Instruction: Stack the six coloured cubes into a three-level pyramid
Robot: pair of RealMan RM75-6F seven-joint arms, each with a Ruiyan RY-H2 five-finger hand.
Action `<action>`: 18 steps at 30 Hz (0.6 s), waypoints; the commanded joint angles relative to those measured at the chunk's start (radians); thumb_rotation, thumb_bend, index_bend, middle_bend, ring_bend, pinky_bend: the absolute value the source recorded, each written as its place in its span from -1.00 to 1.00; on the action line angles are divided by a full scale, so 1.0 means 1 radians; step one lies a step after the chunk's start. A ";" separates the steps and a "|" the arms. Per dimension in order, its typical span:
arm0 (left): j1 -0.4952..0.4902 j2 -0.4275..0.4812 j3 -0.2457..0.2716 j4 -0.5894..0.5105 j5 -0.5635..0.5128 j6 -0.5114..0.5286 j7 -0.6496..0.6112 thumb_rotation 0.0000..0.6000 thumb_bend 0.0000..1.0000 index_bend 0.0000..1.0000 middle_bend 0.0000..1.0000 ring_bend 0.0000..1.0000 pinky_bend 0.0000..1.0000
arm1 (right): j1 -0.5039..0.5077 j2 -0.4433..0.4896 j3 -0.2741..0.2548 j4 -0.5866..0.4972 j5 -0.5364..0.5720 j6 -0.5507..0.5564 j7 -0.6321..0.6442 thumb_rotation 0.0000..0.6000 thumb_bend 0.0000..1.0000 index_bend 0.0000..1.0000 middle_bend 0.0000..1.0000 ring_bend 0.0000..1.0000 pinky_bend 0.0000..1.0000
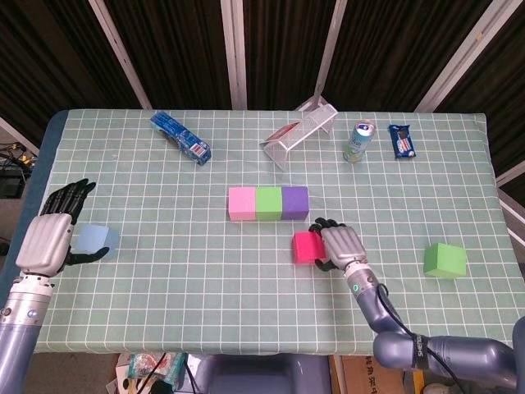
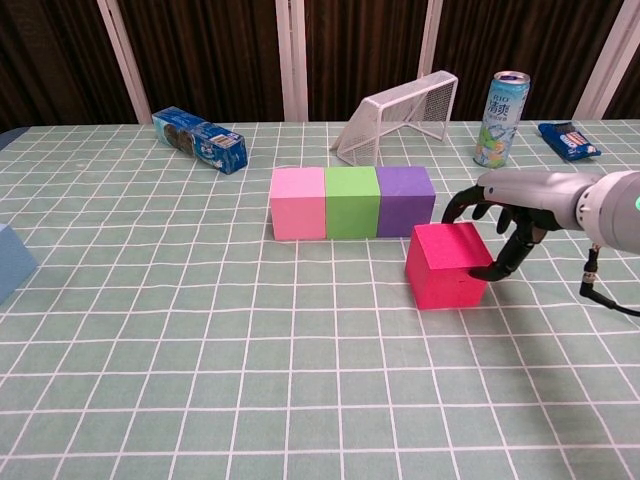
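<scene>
closing my right hand (image 2: 500,215) around the magenta cube (image 2: 445,265), just in front of the purple cube (image 2: 405,200); fingers touch its right side, no firm grip yet. i want opposing faces squeezed before lifting. left hand (image 1: 51,234) open beside the blue cube (image 1: 97,240).

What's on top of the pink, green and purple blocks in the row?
Nothing sits on the pink cube, green cube or purple cube; their tops are bare in both views. The red cube sits on the table in front, with the right hand at it.
</scene>
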 commanded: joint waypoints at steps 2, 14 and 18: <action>0.001 0.001 0.000 -0.002 0.000 0.001 -0.001 1.00 -0.84 -1.00 -0.95 -1.00 -0.90 | 0.001 -0.002 -0.001 -0.007 -0.007 0.001 0.001 1.00 -0.31 -0.36 -0.70 -0.70 -0.52; 0.002 0.005 -0.001 -0.003 0.003 -0.002 -0.009 1.00 -0.84 -1.00 -0.95 -1.00 -0.90 | 0.006 0.000 0.002 -0.022 -0.006 0.017 0.000 1.00 -0.30 -0.33 -0.70 -0.71 -0.52; 0.001 0.006 -0.001 -0.003 0.002 -0.003 -0.012 1.00 -0.84 -1.00 -0.95 -1.00 -0.90 | 0.008 0.023 0.013 -0.046 0.002 0.020 0.003 1.00 -0.30 -0.33 -0.70 -0.70 -0.52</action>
